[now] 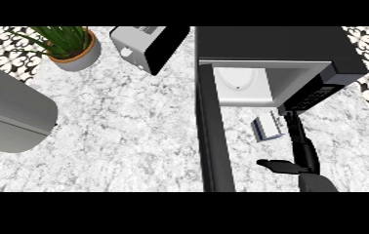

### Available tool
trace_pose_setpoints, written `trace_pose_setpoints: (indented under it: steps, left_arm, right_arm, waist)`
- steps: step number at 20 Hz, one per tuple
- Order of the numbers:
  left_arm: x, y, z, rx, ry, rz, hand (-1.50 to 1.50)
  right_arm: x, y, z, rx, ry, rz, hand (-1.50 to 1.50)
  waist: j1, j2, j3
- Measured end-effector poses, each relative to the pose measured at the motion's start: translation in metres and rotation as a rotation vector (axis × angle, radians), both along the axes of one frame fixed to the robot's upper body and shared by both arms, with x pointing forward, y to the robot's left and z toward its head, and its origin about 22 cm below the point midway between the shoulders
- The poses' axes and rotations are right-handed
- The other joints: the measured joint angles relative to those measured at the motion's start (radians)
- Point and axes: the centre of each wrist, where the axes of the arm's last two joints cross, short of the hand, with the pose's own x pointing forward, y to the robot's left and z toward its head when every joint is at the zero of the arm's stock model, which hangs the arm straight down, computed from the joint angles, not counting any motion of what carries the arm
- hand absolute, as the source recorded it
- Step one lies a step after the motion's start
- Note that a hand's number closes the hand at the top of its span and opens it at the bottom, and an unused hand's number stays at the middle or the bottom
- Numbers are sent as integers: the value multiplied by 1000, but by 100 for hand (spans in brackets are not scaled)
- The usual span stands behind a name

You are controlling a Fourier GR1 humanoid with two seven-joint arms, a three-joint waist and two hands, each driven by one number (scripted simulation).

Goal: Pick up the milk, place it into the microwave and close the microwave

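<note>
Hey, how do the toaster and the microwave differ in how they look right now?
The toaster is small, light grey with a dark side, and sits tilted at an angle near the potted plant. The microwave is much larger, black on top, and squared to the counter. The microwave's door stands open, showing a white plate inside; the toaster has no such opening showing. Both rest on the marbled counter.

Head view, steeply down onto counter (130, 126)
</note>
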Motion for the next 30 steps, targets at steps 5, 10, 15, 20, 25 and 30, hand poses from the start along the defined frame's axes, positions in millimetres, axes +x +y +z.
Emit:
trace_pose_setpoints:
  steps: [5,10,15,20,25,30]
  left_arm:
    - [-1,-1,-4,-2,0,-4,-150]
    - [-4,-4,-6,3,-4,-10,-150]
    - [-3,-6,-6,2,-8,-16,-150]
    - [-5,-6,-4,0,0,-22,-150]
    - [-7,-6,-2,-2,-1,-25,-150]
    - [-10,-7,-5,-4,1,-28,-150]
  right_arm:
    - [4,7,-1,28,3,-4,-150]
    - [11,25,-3,47,-7,-17,150]
    - [17,26,0,-15,-20,-50,150]
    - [30,30,6,-43,-23,-104,150]
    - [38,42,8,-11,-43,-137,150]
    - [32,35,6,4,-67,-144,150]
  waist:
    - [-6,-2,-2]
    - [-1,-2,-2]
    - [2,3,3]
    - [10,9,9]
    - [13,14,15]
    - [16,13,17]
